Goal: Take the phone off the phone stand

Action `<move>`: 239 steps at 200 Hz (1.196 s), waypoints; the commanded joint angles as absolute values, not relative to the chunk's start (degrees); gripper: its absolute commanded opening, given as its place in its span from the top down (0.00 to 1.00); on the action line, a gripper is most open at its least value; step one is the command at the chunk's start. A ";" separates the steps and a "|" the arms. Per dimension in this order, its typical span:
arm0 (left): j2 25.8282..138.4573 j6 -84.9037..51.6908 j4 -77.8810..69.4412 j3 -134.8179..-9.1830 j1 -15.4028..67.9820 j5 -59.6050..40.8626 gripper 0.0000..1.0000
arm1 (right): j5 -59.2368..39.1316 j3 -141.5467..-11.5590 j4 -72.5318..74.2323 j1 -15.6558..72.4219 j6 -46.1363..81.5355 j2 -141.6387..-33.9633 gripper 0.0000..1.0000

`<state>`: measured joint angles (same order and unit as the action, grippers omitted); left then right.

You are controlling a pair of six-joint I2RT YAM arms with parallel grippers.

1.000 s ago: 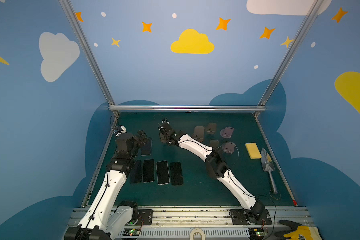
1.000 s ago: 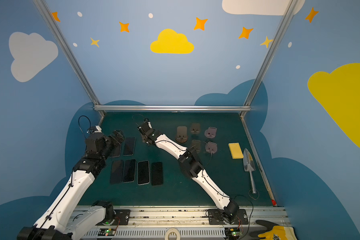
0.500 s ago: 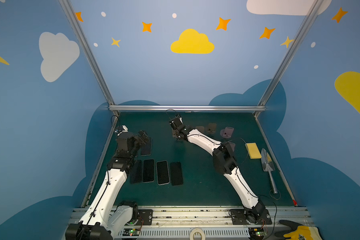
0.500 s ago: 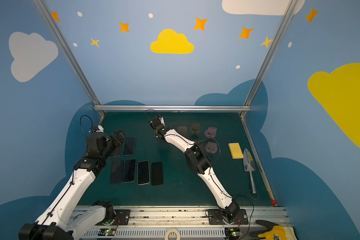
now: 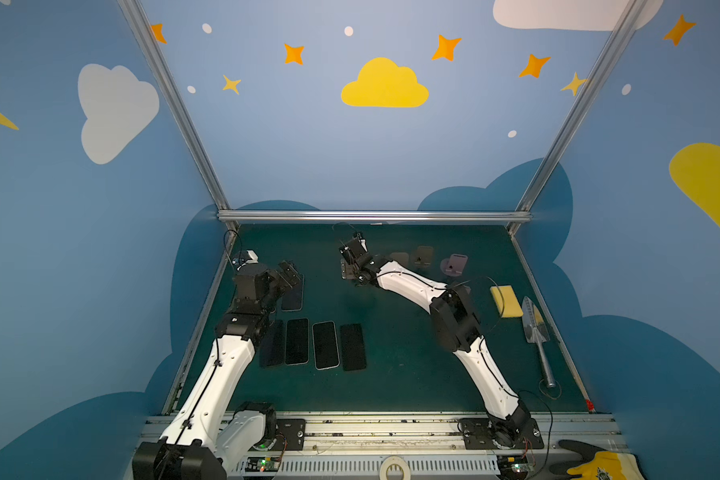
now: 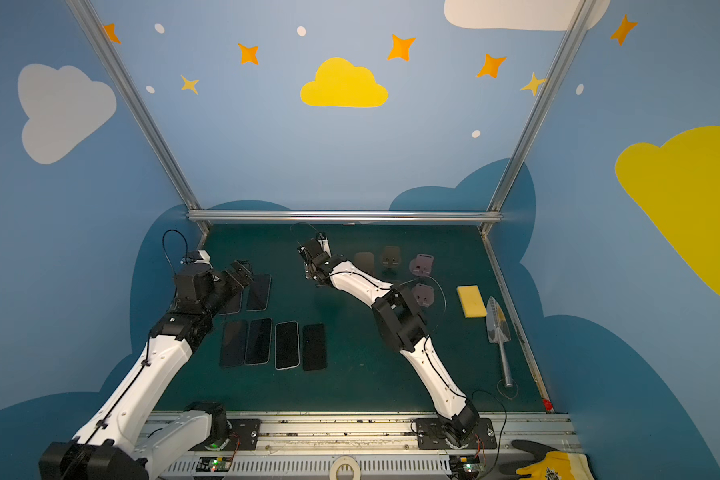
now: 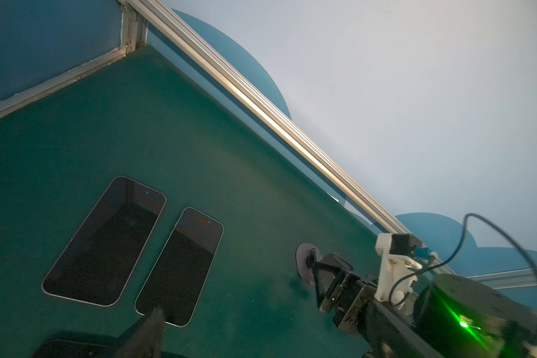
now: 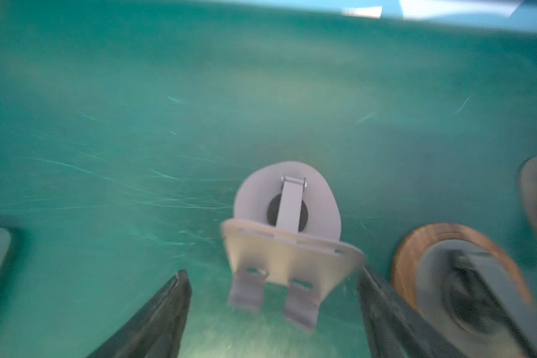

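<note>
Pale grey metal, the phone stand [image 8: 287, 248] sits on the green counter [image 8: 137, 139] between the two dark fingers [image 8: 165, 310] of the right tool [image 8: 272, 272]. This tool is spread wide and grasps nothing; the blur hides whether one finger touches the stand's edge. The left tool [image 5: 288, 275] is also fully spread and empty, and hangs over two phones [image 7: 180, 266] that lie flat, screens up. Only the top views show four more phones in a row [image 5: 325, 345], a yellow sponge [image 5: 506, 301] and a trowel [image 5: 535, 328]. Only the right wrist view shows the stand's hinge and a wooden-rimmed stand [image 8: 406, 257] just beside it.
</note>
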<state>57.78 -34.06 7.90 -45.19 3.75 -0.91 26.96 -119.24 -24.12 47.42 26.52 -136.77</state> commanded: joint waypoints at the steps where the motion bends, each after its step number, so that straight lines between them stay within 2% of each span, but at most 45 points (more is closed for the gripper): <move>1: 56.98 -32.44 5.52 -45.43 3.52 -2.89 0.00 | 28.90 -117.43 -21.35 47.88 24.61 -129.23 0.14; 31: 55.59 -32.08 3.60 -44.47 3.66 -4.40 0.00 | 29.36 -108.98 -18.53 49.12 21.71 -120.30 0.14; 58: 55.57 -31.05 6.09 -45.99 5.49 -3.84 0.00 | 17.64 -94.98 -13.61 49.13 20.06 -108.11 0.14; 110: 55.05 -33.90 7.67 -47.33 6.15 -1.78 0.00 | 16.58 -68.15 -11.67 50.36 13.63 -76.76 0.14; 133: 56.16 -31.64 9.22 -48.61 6.16 -0.97 0.00 | 21.87 -58.09 -9.49 50.63 12.10 -62.60 0.12; 152: 55.96 -26.90 8.07 -47.73 6.18 1.39 0.00 | 33.09 -48.94 -3.46 50.62 15.06 -53.72 0.11; 167: 55.40 -23.03 4.31 -44.93 6.15 7.27 0.00 | 38.48 -44.73 -5.03 50.09 14.72 -50.01 0.11; 185: 54.14 -14.41 -7.44 -36.67 5.08 9.96 0.00 | 42.13 -40.60 -4.47 48.94 12.99 -47.23 0.11; 207: 51.89 -6.51 -16.42 -28.55 4.40 6.94 0.00 | 38.64 -34.51 3.69 46.21 4.17 -44.37 0.11; 239: 57.19 -9.65 -29.89 -18.13 4.53 9.13 0.00 | 32.96 -28.84 10.50 40.00 1.29 -41.18 0.11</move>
<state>53.65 -12.14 -14.15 -23.68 4.51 6.50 35.46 -30.68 1.76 43.16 5.80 -43.97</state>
